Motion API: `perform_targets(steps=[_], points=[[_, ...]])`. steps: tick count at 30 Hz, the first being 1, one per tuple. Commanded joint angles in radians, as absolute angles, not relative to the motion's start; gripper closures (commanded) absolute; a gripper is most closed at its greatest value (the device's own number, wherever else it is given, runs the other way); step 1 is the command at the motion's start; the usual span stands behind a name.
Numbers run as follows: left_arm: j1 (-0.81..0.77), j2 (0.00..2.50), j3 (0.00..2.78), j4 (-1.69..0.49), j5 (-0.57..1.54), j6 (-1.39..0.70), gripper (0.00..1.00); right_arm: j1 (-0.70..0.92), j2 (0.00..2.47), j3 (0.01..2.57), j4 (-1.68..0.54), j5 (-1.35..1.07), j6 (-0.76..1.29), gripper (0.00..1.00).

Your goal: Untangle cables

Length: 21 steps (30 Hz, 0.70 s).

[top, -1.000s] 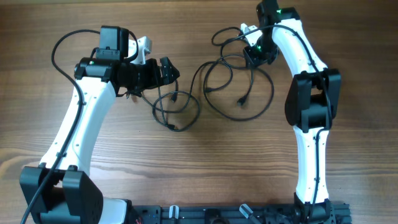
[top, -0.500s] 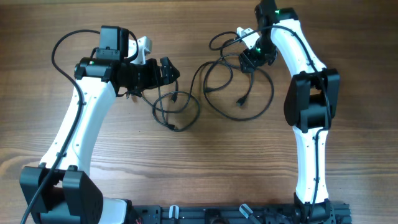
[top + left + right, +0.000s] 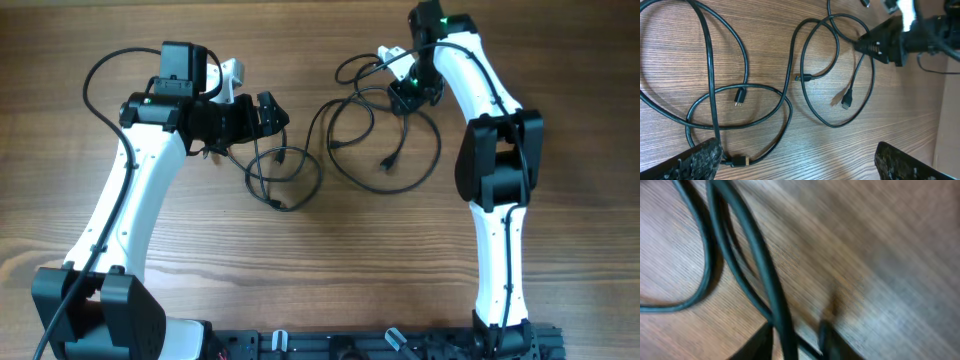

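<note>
Thin black cables (image 3: 709, 75) with small plugs lie in loose overlapping loops on the brown wood-grain table (image 3: 330, 280), filling the upper middle of the overhead frame. One group of loops sits just below centre-left. A larger ring with a plug end (image 3: 846, 104) inside it lies to the right, and smaller coils trail toward the top.

The left claw (image 3: 270, 112) hangs above the table at the upper left edge of the left-hand loops. Its fingers are spread as wide as they go and nothing is between them. In its wrist view the two dark fingertips (image 3: 700, 159) sit at the bottom corners of the frame, and the cables lie well clear below them.

The right claw (image 3: 403, 97) is at the top right of the tangle, where several strands cross. Its wrist view is blurred. The fingers stand close together at the bottom edge, and a thick black strand (image 3: 760, 265) runs down between them with a thinner one beside it. Whether the strand is actually pinched cannot be told.
</note>
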<state>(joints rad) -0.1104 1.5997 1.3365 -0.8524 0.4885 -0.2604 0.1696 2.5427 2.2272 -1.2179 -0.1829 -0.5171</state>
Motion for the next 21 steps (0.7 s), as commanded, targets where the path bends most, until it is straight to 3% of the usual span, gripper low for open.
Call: perform_targets(steps=[1, 4, 8, 16, 21], points=[[-0.11, 1.592, 1.353, -0.851, 0.504, -0.266, 0.0, 0.176, 2.598, 2.217, -1.211, -0.177, -0.455, 0.76], [-0.11, 1.592, 1.353, -0.845, 0.504, -0.266, 0.0, 0.176, 2.598, 2.217, -1.197, -0.133, -0.392, 0.96], [-0.11, 1.592, 1.353, -0.837, 0.504, -0.266, 0.0, 0.17, 2.575, 2.255, -1.203, -0.126, -0.309, 0.96], [-0.11, 1.592, 1.353, -0.825, 0.504, -0.266, 0.0, 0.073, 2.257, 2.435, -1.197, 0.04, 0.106, 0.96], [-0.11, 1.592, 1.353, -0.825, 0.504, -0.266, 0.0, -0.025, 2.097, 2.435, -1.136, 0.099, 0.168, 0.96]])
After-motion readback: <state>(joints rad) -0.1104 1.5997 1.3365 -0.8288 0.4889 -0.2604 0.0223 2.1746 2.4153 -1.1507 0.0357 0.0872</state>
